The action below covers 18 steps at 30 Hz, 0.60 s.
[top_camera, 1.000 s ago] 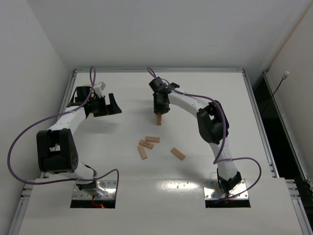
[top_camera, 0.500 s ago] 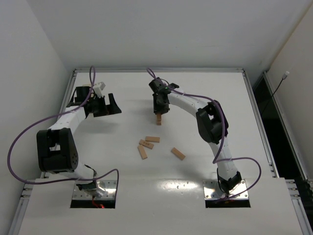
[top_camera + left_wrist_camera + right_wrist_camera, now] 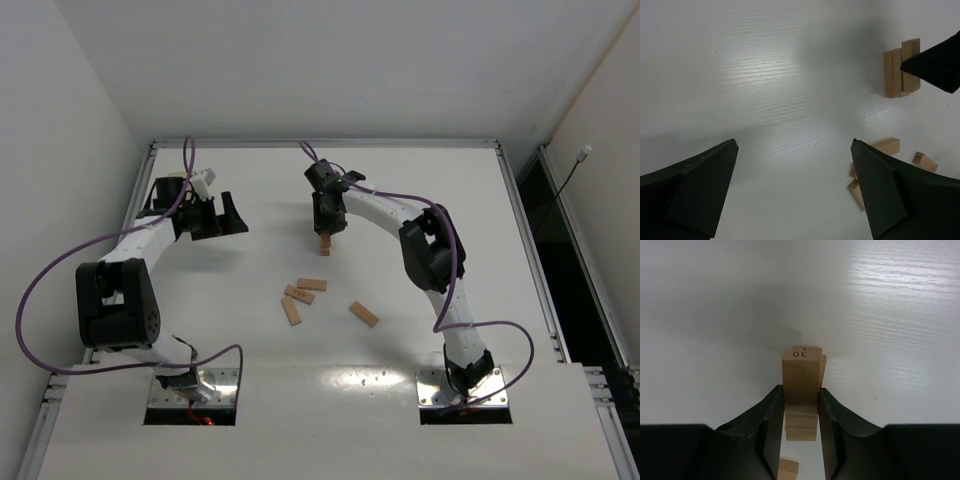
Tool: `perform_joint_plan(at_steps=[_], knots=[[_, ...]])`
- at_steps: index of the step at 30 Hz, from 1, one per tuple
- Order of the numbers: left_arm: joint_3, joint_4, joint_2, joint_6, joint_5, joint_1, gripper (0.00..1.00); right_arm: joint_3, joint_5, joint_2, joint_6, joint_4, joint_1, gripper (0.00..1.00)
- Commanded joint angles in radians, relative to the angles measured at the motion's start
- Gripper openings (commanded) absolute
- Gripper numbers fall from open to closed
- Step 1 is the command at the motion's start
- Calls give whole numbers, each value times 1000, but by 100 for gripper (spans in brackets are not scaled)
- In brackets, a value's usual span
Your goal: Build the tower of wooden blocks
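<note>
The wood block tower (image 3: 324, 244) stands at mid-table (image 3: 420, 180), directly beneath the right gripper (image 3: 325, 228); the right arm is therefore the nearer one. In the right wrist view the fingers (image 3: 771, 425) press against both long sides of the top block (image 3: 801, 377); the grip is narrow and holds that block. The block's long axis runs parallel to the finger faces, and it appears to rest on the layer below; release likely requires a straight upward retreat. The left gripper (image 3: 225, 213) is spread wide, empty, well apart to the left; loose blocks (image 3: 299, 294) lie nearer the bases.
</note>
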Motion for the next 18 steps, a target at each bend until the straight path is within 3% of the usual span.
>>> perform_joint_plan(at_steps=[1,3,10,18], knots=[[5,20,8,4,33,18,96,21,9,-7,-2,22,-2,28],[5,20,8,4,33,18,96,21,9,-7,-2,22,-2,37],[14,20,17,4,42,18,94,21,0,-7,-2,22,-2,47],[14,20,17,4,42,18,94,53,-9,21,-2,31,-2,47]])
